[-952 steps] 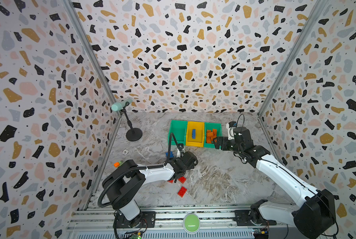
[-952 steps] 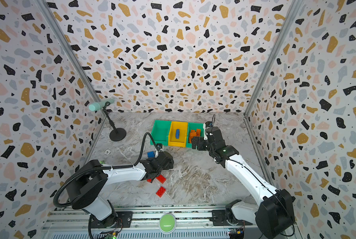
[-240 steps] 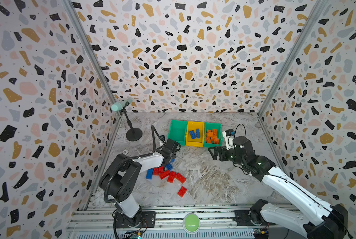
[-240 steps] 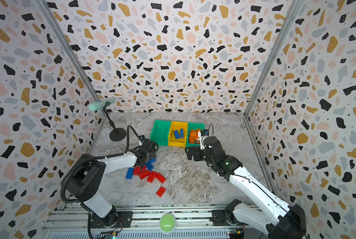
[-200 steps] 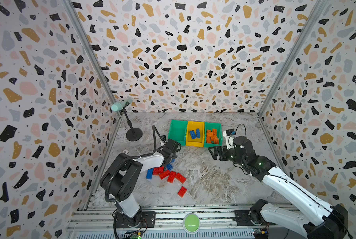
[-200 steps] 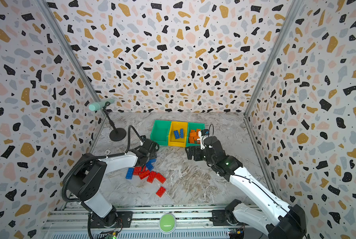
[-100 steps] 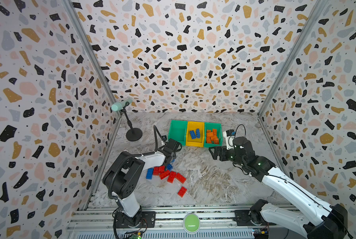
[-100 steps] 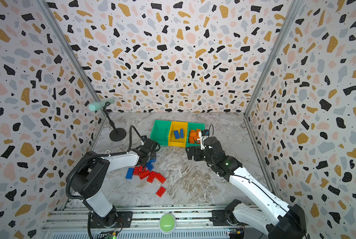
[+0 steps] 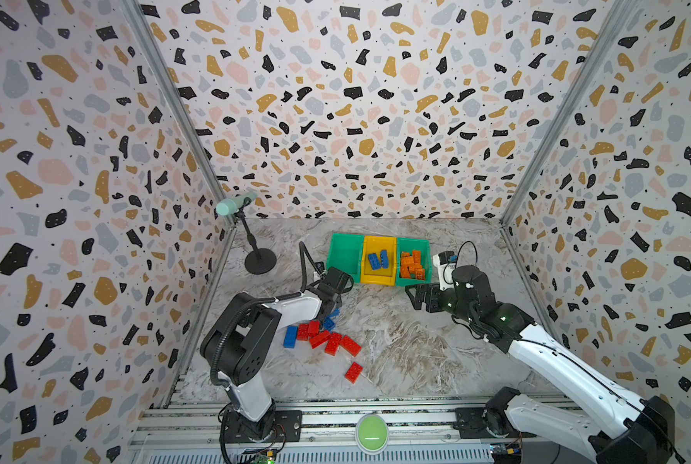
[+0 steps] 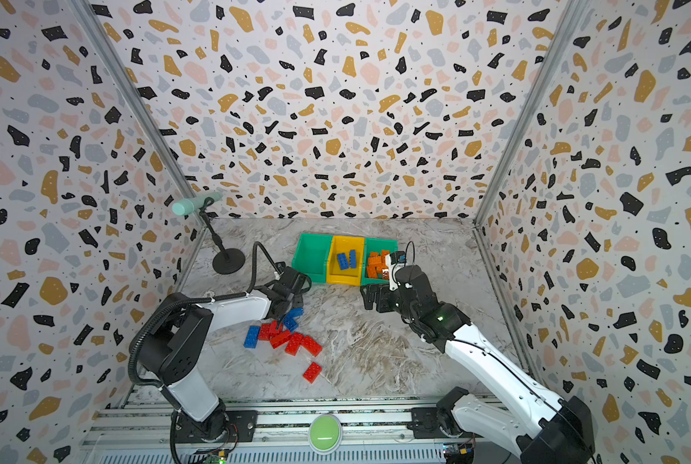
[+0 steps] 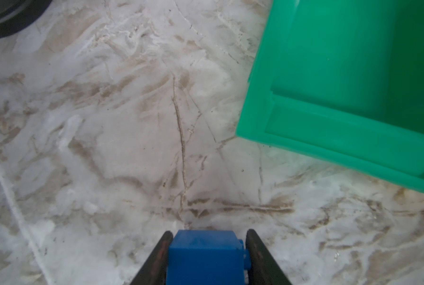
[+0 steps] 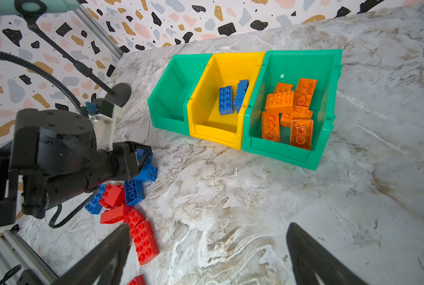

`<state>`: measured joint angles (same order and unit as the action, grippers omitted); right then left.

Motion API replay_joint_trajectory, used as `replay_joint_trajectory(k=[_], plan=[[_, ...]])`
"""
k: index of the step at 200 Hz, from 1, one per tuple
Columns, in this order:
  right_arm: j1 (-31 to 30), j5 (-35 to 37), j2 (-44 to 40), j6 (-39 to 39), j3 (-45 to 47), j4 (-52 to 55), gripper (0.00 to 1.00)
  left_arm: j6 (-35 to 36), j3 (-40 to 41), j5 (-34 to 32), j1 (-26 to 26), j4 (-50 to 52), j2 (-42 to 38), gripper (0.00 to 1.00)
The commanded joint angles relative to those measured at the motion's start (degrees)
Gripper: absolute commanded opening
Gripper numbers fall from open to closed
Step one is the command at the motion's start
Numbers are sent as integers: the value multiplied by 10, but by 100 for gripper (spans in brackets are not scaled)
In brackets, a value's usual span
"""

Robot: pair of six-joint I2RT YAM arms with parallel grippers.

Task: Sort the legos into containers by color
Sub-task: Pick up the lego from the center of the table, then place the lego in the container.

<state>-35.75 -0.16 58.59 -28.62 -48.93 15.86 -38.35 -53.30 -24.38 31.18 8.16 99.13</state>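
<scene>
On veined marble tabletop (image 9: pixel 396 341): chunky studded bricks (image 9: pixel 328 339), three smooth open plastic bins (image 9: pixel 379 238).
Left gripper (image 11: pixel 209 234) clamped on blue brick (image 11: pixel 203 259) near a green bin (image 11: pixel 329 74); right gripper (image 12: pixel 208 227) has its fingers wide apart. Orange bricks (image 12: pixel 280 100) fill second green bin (image 12: pixel 280 148), two blue bricks (image 12: pixel 225 100) in yellow bin (image 12: pixel 213 133), red bricks (image 12: pixel 142 239) heaped loose on tabletop.

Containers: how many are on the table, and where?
3, in one row toward the back wall: empty green container nearest the left arm, yellow container in the middle, other green container, holding orange legos, beyond it. None seems hidden.
</scene>
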Motion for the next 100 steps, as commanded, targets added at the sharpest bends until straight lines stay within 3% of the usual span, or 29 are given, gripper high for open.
replay_joint_trajectory(k=[1, 56, 100], plan=[[2, 7, -11, 6, -6, -2, 99, 15, -30, 0, 1, 23, -9, 41], [2, -11, -4, 4, -7, -9, 99, 39, -122, -17, 42, 70, -27, 40], [2, -27, -16, 5, -11, 3, 99, 56, -265, -16, 74, 96, 37, 42]])
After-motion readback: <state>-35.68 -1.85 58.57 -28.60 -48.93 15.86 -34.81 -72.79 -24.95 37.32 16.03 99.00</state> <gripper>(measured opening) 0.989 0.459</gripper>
